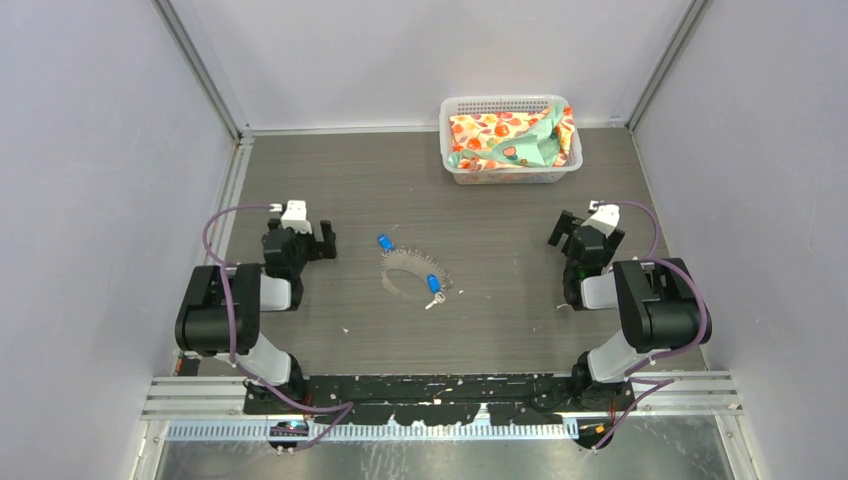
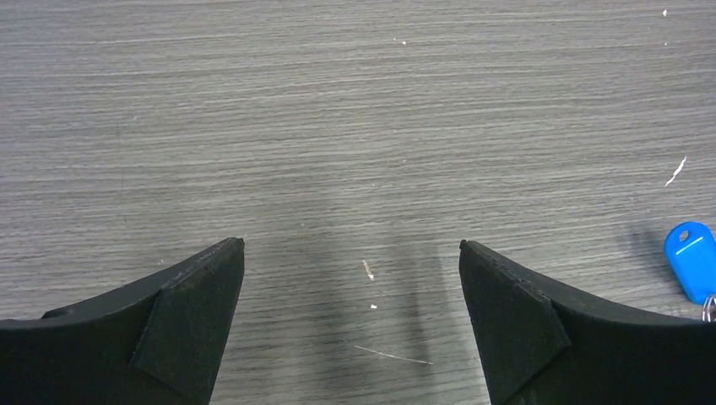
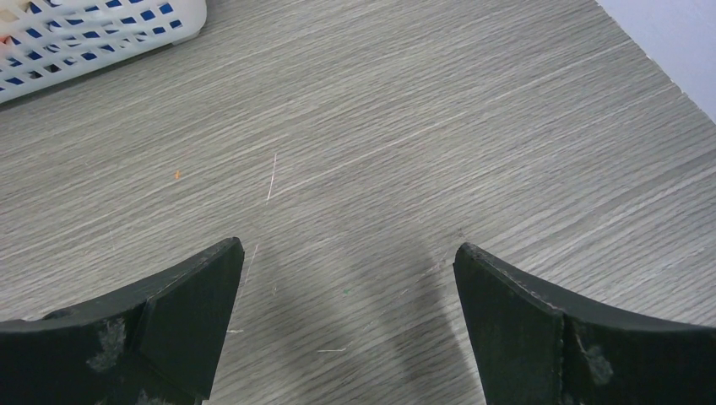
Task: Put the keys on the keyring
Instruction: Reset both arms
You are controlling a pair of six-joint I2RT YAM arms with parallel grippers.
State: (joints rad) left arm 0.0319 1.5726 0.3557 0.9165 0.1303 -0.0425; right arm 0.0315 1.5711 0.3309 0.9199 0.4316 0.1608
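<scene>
The keyring point(image 1: 400, 262), a thin silvery wire loop, lies flat in the middle of the table. One blue tag point(image 1: 385, 241) rests at its far left edge. A second blue tag and a silver key point(image 1: 434, 285) lie at the loop's near right side. My left gripper point(image 1: 312, 238) hangs open to the left of the loop with nothing between its fingers. The left wrist view catches a blue tag at its right edge, outside the open left gripper point(image 2: 352, 245). My right gripper point(image 1: 572, 230) stands open far to the right; in the right wrist view that gripper point(image 3: 349, 246) spans bare wood.
A white plastic basket point(image 1: 458, 105) holding patterned cloth stands at the back, right of centre; its corner point(image 3: 181, 18) shows in the right wrist view. Grey walls close in the left, right and back sides. Small white flecks dot the wood.
</scene>
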